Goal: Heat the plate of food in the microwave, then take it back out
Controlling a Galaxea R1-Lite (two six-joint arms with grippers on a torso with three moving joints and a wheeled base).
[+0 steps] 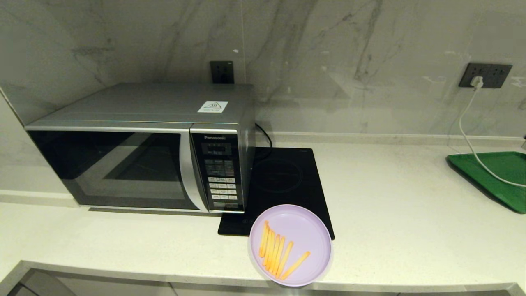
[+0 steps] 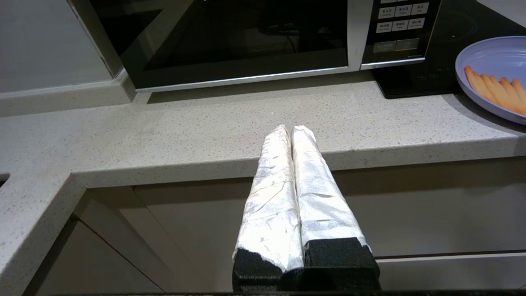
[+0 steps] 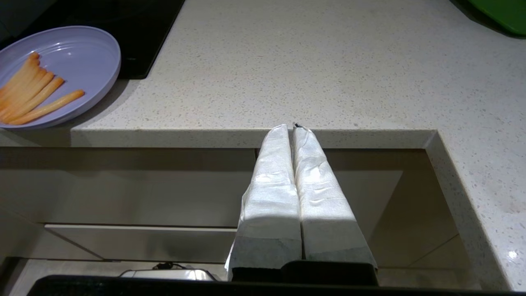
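Note:
The lilac plate of food [image 1: 290, 245] sits at the counter's front edge with a row of orange-yellow fries, partly on the black cooktop [image 1: 283, 181]. The same plate [image 2: 493, 76] shows in the left wrist view, and the plate [image 3: 53, 74] also shows in the right wrist view. The silver microwave [image 1: 139, 148] stands at the left with its dark glass door closed. My left gripper [image 2: 291, 129] is shut and empty, held just off the counter edge in front of the microwave [image 2: 230, 37]. My right gripper [image 3: 289, 128] is shut and empty, below the counter edge to the right of the plate. Neither arm shows in the head view.
A green tray [image 1: 499, 176] lies at the far right under a white cable [image 1: 468, 135] plugged into a wall socket. The speckled counter [image 1: 402, 213] has a front edge [image 3: 246, 137] with cabinet fronts below it.

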